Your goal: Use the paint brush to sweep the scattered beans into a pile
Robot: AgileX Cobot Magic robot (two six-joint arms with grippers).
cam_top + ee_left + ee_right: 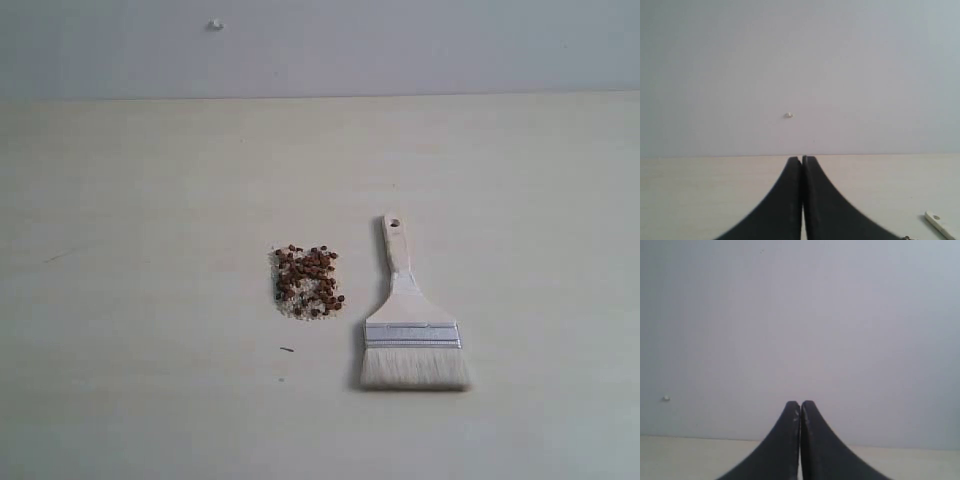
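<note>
The reddish-brown beans [308,280] lie in a dense patch with whitish grains at the middle of the pale table. Just to their right lies the paint brush [410,325], flat on the table, its holed handle end pointing away and its off-white bristles toward the front. No arm shows in the exterior view. My left gripper [802,159] is shut with nothing in it; the tip of the brush handle [938,223] peeks in at the corner of its view. My right gripper [800,403] is also shut and empty, facing the grey wall.
A small dark speck [287,349] lies on the table in front of the beans. A grey wall [320,45] rises behind the table's far edge, with a small white knob [215,25] on it.
</note>
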